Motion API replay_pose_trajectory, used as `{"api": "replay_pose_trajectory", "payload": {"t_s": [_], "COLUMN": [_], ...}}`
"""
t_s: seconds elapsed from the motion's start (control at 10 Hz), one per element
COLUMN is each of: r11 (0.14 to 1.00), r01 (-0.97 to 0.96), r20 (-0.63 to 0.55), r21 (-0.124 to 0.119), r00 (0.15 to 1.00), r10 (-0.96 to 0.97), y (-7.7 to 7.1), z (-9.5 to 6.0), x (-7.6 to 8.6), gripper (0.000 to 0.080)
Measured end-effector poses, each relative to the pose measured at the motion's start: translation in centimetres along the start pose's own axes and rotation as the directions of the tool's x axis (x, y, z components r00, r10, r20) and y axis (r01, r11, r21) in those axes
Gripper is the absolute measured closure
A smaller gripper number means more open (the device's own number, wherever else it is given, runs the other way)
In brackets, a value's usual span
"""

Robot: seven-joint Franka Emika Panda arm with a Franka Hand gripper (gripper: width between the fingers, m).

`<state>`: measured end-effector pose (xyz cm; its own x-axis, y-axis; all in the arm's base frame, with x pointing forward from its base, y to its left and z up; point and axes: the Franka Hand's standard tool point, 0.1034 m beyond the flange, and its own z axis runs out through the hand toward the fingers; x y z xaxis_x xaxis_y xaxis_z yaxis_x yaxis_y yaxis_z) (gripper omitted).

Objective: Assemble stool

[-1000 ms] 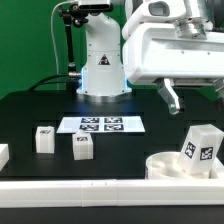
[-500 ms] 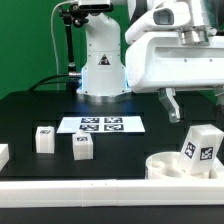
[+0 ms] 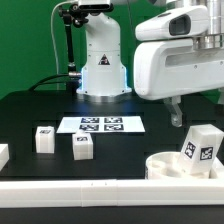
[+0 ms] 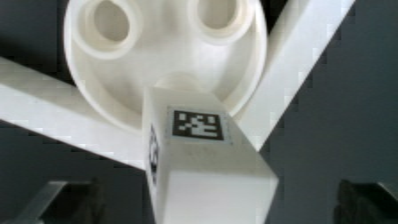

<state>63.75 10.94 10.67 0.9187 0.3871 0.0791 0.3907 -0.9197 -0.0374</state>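
Note:
The stool's round white seat (image 3: 166, 165) lies at the exterior view's lower right. A white leg (image 3: 201, 148) with a square tag stands at it. Two more tagged legs (image 3: 44, 138) (image 3: 82, 146) stand apart on the black table to the left. My gripper (image 3: 198, 116) hangs just above the upright leg; only one finger (image 3: 177, 112) shows fully there. In the wrist view the seat (image 4: 160, 50) with its round holes and the tagged leg (image 4: 205, 160) fill the frame. My gripper (image 4: 210, 205) is open, its dark fingers (image 4: 63, 200) either side of the leg with gaps.
The marker board (image 3: 100, 125) lies flat at mid-table before the robot base (image 3: 100, 60). A long white rail (image 3: 90, 190) runs along the front edge, and rails (image 4: 45, 95) cross under the seat in the wrist view. A white piece (image 3: 2, 155) shows at the far left edge.
My hand has moved a little lower over the upright leg. The legs and seat have not moved.

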Motion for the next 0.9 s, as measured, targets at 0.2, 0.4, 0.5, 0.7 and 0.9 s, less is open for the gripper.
{"api": "replay_pose_trajectory", "payload": {"t_s": [0.2,0.4,0.5,0.7,0.9], "r11": [1.0,0.996,0.985,0.927,0.867], "r01": [0.007,0.091,0.171,0.375,0.499], "r20": [0.091,0.077,0.065,0.058,0.056], "r21": [0.024,0.016,0.016,0.016,0.023], "r00": [0.996,0.993,0.983,0.925,0.865], "r10": [-0.009,-0.092,-0.172,-0.376,-0.499], "y": [-0.4,0.0,0.3,0.7,0.8], "z": [0.1,0.0,0.0,-0.1,0.0], "x": [-0.2,0.1,0.2,0.4,0.3], "gripper": [0.0151,0.0151,0.0151,0.0151,0.0151]}}
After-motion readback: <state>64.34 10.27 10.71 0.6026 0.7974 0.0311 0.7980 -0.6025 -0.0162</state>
